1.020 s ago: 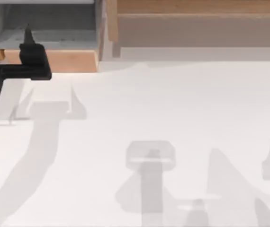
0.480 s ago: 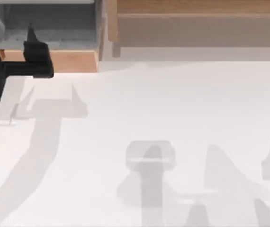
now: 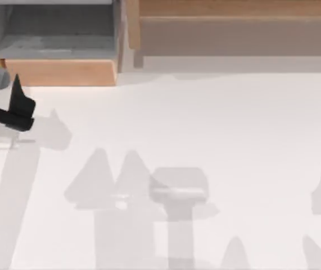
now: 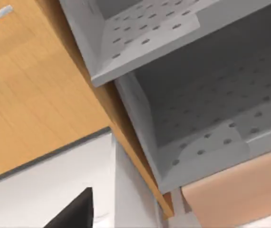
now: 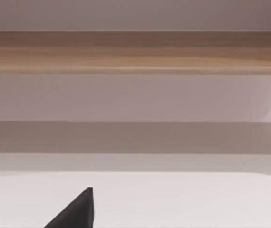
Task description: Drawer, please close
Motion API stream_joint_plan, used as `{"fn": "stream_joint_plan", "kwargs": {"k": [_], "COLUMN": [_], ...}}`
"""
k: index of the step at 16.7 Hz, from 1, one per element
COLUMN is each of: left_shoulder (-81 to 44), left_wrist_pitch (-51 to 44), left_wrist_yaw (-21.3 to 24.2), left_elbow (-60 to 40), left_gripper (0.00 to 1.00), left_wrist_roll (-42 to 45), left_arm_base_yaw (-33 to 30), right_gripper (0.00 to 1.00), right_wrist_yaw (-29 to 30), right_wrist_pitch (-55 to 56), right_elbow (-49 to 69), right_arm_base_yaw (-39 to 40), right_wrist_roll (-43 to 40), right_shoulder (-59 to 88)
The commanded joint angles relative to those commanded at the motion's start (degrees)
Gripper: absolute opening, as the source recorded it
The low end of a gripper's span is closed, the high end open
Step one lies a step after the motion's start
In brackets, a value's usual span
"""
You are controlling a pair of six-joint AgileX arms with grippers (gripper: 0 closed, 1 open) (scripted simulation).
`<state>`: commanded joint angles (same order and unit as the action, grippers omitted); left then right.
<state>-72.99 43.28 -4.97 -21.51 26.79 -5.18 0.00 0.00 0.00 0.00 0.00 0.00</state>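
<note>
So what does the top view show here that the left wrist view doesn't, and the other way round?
Top view alone: the left tool low at the table's left edge, off the drawer, plus the long wooden unit to the right and the white table. Left wrist view alone: the drawer's perforated grey inside close up, with a second grey compartment beside it. Both share: the drawer open at the front, tan panel below it visible.

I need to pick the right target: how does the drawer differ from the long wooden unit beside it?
The drawer is boxy, open at the front, grey inside, with a light tan panel below. The long wooden unit is much wider, with a brown recessed face. The drawer's front stands nearer than the unit's face. Both sit along the table's far edge.
</note>
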Motion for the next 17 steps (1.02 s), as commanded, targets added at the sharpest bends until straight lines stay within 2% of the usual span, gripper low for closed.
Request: {"fn": "stream_joint_plan", "kwargs": {"k": [6,10,14,17], "left_shoulder": [-17.13,-28.05,-36.61,-40.33], "left_wrist_pitch": [17.32,29.37,39.43,44.0], "left_wrist_yaw": [21.2,34.2,43.78,47.76], "left_elbow": [4.13,3.24,-0.47,-2.94], "left_gripper": [1.0,1.0,1.0,1.0], "left_wrist_roll": [26.81,43.96,57.33,63.13], "left_arm_base_yaw": [20.0,32.38,41.62,45.55], "right_gripper": [1.0,1.0,1.0,1.0], "right_wrist_yaw": [0.0,0.0,0.0,0.0], "right_wrist_pitch": [0.0,0.0,0.0,0.0], "right_elbow": [0.0,0.0,0.0,0.0], "right_arm_base_yaw": [0.0,0.0,0.0,0.0], "right_wrist_roll": [0.0,0.0,0.0,0.0], "right_shoulder": [0.0,0.0,0.0,0.0]}}
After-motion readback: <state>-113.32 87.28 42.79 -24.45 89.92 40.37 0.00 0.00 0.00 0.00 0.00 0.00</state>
